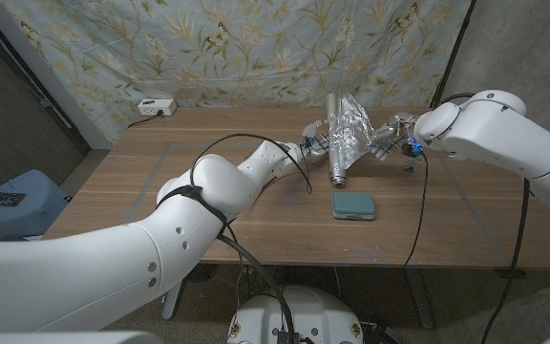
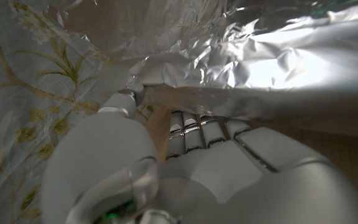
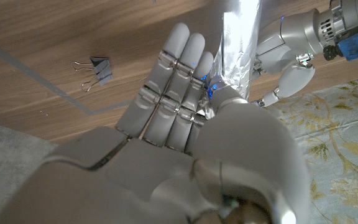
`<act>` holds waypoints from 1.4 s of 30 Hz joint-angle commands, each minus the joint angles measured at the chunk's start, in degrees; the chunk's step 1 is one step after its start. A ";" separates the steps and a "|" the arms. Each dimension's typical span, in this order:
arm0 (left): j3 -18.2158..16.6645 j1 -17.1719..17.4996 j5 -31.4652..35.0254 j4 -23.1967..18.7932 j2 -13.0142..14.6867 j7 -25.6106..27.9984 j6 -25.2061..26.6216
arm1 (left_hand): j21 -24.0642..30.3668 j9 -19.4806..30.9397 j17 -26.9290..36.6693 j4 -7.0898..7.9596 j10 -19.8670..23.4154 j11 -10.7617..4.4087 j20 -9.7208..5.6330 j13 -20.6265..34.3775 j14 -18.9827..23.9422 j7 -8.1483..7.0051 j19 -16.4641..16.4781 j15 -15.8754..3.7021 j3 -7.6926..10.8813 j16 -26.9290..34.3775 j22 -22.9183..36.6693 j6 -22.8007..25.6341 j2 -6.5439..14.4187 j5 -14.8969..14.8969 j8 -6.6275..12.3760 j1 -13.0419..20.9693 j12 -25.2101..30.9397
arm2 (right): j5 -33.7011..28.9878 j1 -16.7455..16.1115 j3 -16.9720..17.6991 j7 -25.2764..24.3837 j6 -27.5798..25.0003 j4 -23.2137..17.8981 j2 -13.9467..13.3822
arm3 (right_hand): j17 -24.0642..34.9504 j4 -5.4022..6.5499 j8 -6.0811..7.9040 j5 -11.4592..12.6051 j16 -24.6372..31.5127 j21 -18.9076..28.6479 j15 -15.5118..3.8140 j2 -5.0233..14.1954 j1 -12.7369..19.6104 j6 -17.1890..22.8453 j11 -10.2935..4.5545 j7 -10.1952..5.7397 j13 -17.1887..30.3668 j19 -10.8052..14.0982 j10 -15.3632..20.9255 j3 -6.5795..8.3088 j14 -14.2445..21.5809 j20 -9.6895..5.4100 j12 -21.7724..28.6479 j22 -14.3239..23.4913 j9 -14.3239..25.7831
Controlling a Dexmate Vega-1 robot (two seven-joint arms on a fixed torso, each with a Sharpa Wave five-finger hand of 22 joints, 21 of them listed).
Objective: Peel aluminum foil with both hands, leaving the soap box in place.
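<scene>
1. Crinkled silver aluminium foil sheet (image 1: 349,126) is lifted above its shiny foil roll (image 1: 337,161), at twelve o'clock from the teal rounded soap box (image 1: 353,204) on the wooden surface (image 1: 160,182).
2. Left hand (image 1: 315,143) fingers (image 2: 194,127) clamp the foil roll.
3. Right hand (image 1: 387,139) fingers (image 3: 173,81) pinch the sheet's opposite side.
</scene>
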 commanded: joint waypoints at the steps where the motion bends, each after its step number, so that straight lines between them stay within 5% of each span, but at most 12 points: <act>1: 2.43 0.71 -0.61 0.00 -1.23 1.50 -2.74 | -1.10 -0.34 -0.12 -0.29 -2.25 1.63 1.11 0.00 -2.19 0.62 -0.91 1.72 0.26 -0.75 0.08 -2.96 0.69 -1.22 -1.97 -0.82 -1.38 | -0.25 1.11 -0.90 0.41 -0.65 0.54 0.83 | 0.30 0.03 -0.14 0.09 -0.15 0.39 -0.81 -0.49 0.04 0.94 -0.28 0.84 0.41 0.17 -0.42 0.27 0.14 -0.48 0.26 0.05 0.21; 11: 4.51 0.99 -1.30 0.00 -1.56 1.25 -3.17 | -2.49 -1.25 -0.89 -0.67 -6.67 3.55 2.13 -1.02 -5.88 1.24 -2.62 3.66 -0.01 -2.52 0.06 -7.09 -0.21 -2.95 -4.48 -1.95 -4.10 | -0.34 1.43 -1.04 0.10 -1.12 0.59 1.46 | 0.45 -0.07 -0.25 0.09 -0.44 0.76 -0.90 -0.52 0.13 1.04 -0.19 0.87 0.65 0.17 -0.25 0.32 0.16 -0.53 0.29 0.02 0.33; 18: 6.25 1.34 -1.90 0.00 -1.83 1.12 -3.17 | -1.63 -1.79 -1.61 -1.87 -2.07 2.38 0.81 -1.17 -0.57 1.18 1.82 1.83 1.27 -0.54 0.08 -3.76 0.55 -4.32 -3.61 -0.18 -2.65 | -0.52 2.02 -1.48 -0.18 -1.75 0.40 1.92 | 0.64 -0.06 -0.35 0.08 -0.50 0.97 -0.93 -0.49 0.11 1.06 -0.39 0.93 0.88 0.08 -0.28 0.33 0.36 -0.56 0.29 0.01 0.39; 42: 5.90 1.98 -4.07 0.00 -2.42 3.03 -1.00 | -1.44 -1.73 -2.25 -1.42 0.23 1.32 -0.09 -0.92 2.51 0.79 4.18 0.45 1.86 0.31 0.06 -2.30 0.76 -5.41 -3.27 -0.75 -1.99 | -0.52 5.94 -3.15 1.23 -4.31 -3.06 0.36 | 0.95 -0.17 -0.59 0.08 -0.81 1.91 -0.95 -0.49 0.30 1.22 -0.24 1.18 1.41 0.32 -0.05 0.35 1.11 -0.66 0.28 -0.03 0.75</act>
